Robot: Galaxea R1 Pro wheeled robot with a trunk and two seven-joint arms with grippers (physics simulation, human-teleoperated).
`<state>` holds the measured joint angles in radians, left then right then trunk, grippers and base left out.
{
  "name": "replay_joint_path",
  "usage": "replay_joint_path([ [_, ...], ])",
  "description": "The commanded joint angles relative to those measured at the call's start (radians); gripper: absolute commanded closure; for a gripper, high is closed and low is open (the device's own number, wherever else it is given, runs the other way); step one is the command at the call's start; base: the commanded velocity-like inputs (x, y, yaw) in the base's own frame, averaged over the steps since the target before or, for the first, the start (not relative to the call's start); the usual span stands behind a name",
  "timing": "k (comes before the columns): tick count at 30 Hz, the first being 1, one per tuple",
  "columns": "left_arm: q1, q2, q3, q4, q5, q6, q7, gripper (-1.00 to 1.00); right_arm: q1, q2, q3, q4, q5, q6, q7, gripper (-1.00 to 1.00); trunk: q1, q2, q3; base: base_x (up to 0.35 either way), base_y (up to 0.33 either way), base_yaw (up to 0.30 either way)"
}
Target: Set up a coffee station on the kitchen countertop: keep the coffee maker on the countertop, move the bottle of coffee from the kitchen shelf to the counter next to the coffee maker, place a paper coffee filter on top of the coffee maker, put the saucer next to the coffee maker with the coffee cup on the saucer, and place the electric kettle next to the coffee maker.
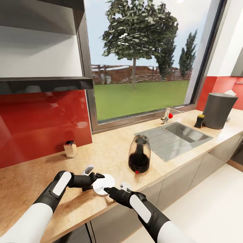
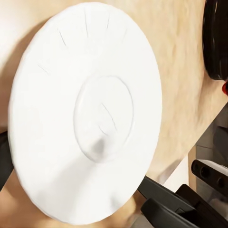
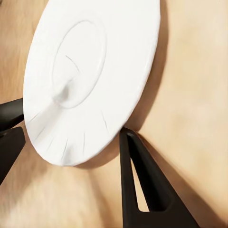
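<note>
Flanking saucer (image 1: 103, 184): 2 grippers.

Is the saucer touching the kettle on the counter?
Apart. The head view shows bare counter between the saucer and the kettle; the saucer lies nearer the front edge, between the two hands.

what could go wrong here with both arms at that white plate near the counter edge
1. The small flat round white saucer lies close to the front edge of the light wood-grain countertop; a push from either end effector may slide it off.
2. The left end effector and right end effector meet at the same saucer, so they may collide.
3. The rounded clear glass kettle stands nearby; a wide lift may knock it.
</note>
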<state>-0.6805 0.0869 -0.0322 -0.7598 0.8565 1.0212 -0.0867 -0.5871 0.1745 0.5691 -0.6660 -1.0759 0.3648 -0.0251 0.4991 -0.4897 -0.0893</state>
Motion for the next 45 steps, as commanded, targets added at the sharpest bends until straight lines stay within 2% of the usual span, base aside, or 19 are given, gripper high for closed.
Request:
replay_joint_path([
  [1, -0.001, 0.001, -0.003, 0.000, -0.016, 0.002, -0.007, -1.00, 0.000, 0.000, 0.003, 0.063, -0.001, 0.005, -0.006, -1.00, 0.001, -0.001, -0.002, 0.000, 0.000, 0.000],
  [43, -0.002, -0.015, -0.003, 0.001, -0.016, 0.004, -0.007, -1.00, 0.000, 0.000, 0.003, 0.063, -0.001, 0.005, -0.005, -1.00, 0.001, -0.001, -0.002, 0.000, 0.000, 0.000],
  [44, -0.002, -0.015, -0.004, 0.001, -0.016, 0.004, -0.007, 1.00, 0.000, 0.000, 0.003, 0.063, -0.001, 0.005, -0.005, -1.00, 0.001, -0.001, -0.002, 0.000, 0.000, 0.000],
  [45, -0.002, -0.015, -0.004, 0.001, -0.016, 0.004, -0.007, 1.00, 0.000, 0.000, 0.003, 0.063, -0.001, 0.005, -0.005, -1.00, 0.001, -0.001, -0.002, 0.000, 0.000, 0.000],
])
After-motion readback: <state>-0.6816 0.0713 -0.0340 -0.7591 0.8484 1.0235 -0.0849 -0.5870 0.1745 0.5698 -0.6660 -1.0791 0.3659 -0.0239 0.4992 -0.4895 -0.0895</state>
